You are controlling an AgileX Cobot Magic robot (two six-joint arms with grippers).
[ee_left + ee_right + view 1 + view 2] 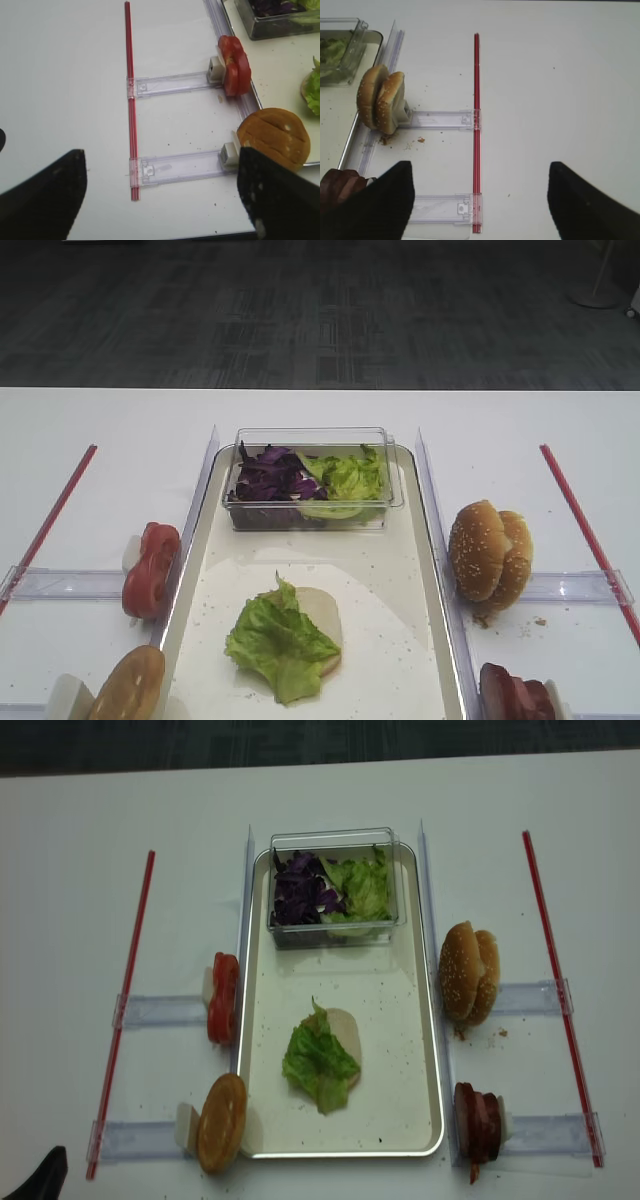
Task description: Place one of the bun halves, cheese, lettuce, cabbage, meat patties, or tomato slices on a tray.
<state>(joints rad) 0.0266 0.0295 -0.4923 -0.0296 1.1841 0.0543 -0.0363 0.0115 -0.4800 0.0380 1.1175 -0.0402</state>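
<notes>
With a pale bun half [322, 615] lying flat in the middle of the tray [400, 570] and a lettuce [280, 642] leaf draped over it, I judged the stack to be between layers. My right end effector [479, 200] hung wide and empty above the table, near the meat patties [478, 1120] off the tray's right edge. My left end effector [160, 197] was likewise spread, holding nothing, near the tomato slices [235, 65]. The next move called for descending on one slice and closing on it.
</notes>
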